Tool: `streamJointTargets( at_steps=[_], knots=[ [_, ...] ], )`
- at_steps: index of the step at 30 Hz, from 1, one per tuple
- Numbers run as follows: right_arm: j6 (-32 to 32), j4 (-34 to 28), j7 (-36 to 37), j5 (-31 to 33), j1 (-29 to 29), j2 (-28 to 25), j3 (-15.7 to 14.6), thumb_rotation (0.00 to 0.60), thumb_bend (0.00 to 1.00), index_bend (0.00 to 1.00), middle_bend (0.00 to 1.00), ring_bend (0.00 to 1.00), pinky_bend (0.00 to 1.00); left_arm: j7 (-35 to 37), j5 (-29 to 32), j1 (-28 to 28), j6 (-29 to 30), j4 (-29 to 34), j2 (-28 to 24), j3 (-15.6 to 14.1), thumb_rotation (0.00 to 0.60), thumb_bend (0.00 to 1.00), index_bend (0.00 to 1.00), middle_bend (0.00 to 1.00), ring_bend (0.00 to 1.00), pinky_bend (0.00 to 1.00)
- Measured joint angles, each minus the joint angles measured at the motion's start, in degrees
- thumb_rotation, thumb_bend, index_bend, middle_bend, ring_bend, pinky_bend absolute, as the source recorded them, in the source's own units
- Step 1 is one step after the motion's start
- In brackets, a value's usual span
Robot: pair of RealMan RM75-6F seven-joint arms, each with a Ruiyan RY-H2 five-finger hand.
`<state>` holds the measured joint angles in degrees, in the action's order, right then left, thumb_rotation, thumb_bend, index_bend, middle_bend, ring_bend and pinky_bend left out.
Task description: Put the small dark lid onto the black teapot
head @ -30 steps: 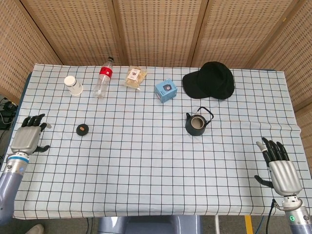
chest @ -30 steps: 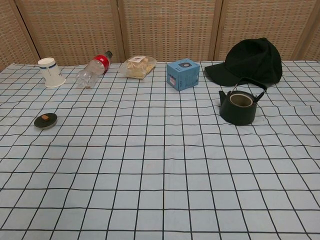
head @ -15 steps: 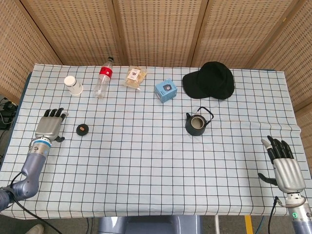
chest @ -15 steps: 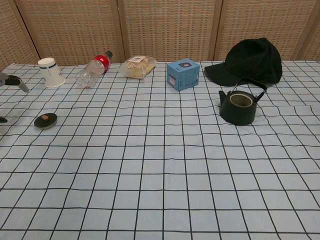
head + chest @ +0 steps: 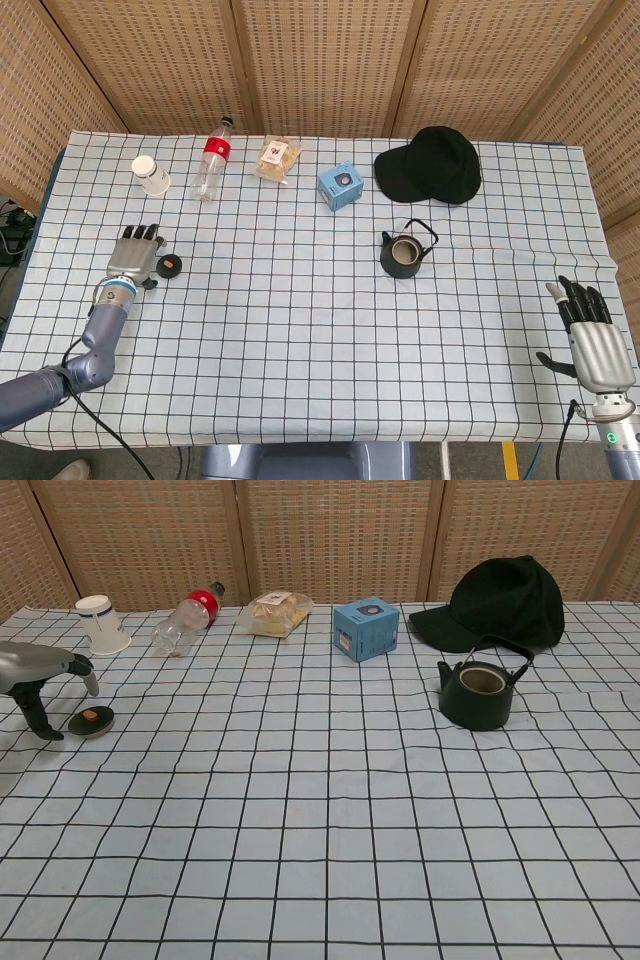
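Note:
The small dark lid (image 5: 169, 266) (image 5: 91, 720) with a brown knob lies flat on the checked cloth at the left. My left hand (image 5: 135, 255) (image 5: 45, 676) hovers just left of it, fingers spread and holding nothing. The black teapot (image 5: 405, 252) (image 5: 478, 691) stands uncovered right of centre, its handle raised. My right hand (image 5: 590, 335) is at the table's near right corner, fingers apart and empty, seen only in the head view.
Along the back stand a white paper cup (image 5: 152, 175), a lying plastic bottle (image 5: 211, 163), a snack bag (image 5: 276, 158), a blue box (image 5: 340, 185) and a black cap (image 5: 432, 165). The cap lies just behind the teapot.
My left hand has moved right across the cloth, from the table's left edge to beside the lid. My right hand has drifted slightly right and a little toward the back.

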<state>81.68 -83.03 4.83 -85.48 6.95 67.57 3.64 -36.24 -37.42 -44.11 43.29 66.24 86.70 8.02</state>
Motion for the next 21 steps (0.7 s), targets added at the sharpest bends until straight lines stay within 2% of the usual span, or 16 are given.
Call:
streamJointTargets(
  at_steps=[8, 21],
  knots=[
    [0.2, 0.5, 1.0, 0.2, -0.2, -0.1, 0.1, 0.600, 0.12, 0.07, 0.00, 0.00, 0.00, -0.5, 1.1, -1.5, 0.1, -1.6, 1.3, -0.7, 0.600, 0.29, 0.26, 0.00, 0.00, 0.00],
    [0.7, 0.3, 1.2, -0.2, -0.3, -0.2, 0.2, 0.600, 0.12, 0.07, 0.00, 0.00, 0.00, -0.5, 2.1, -2.3, 0.1, -1.6, 2.3, -2.0, 0.600, 0.29, 0.27, 0.00, 0.00, 0.00]
  ],
)
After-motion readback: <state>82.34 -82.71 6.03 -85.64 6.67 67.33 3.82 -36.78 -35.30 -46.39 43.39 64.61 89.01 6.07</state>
